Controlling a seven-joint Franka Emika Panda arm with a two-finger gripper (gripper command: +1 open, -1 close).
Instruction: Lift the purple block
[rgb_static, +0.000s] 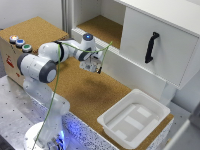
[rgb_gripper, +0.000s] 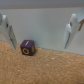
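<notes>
The purple block (rgb_gripper: 26, 48) is a small dark cube with a yellow ring mark on its face. It rests on the cork surface (rgb_gripper: 45, 67), close to a white wall behind it. In the wrist view my gripper (rgb_gripper: 39, 45) is open, and its two fingers (rgb_gripper: 7, 31) stand wide apart on either side of the block, which sits nearer one finger and touches neither. In the exterior view the gripper (rgb_static: 93, 66) hangs well above the cork table beside the white cabinet base. I cannot make out the block in that view.
A white tray (rgb_static: 150, 107) sits at the table's corner on the exterior view's right. A white cabinet with an open shelf (rgb_static: 102, 27) and a door with a black handle (rgb_static: 151, 46) lines the far side. A box with coloured buttons (rgb_static: 19, 42) stands at the left.
</notes>
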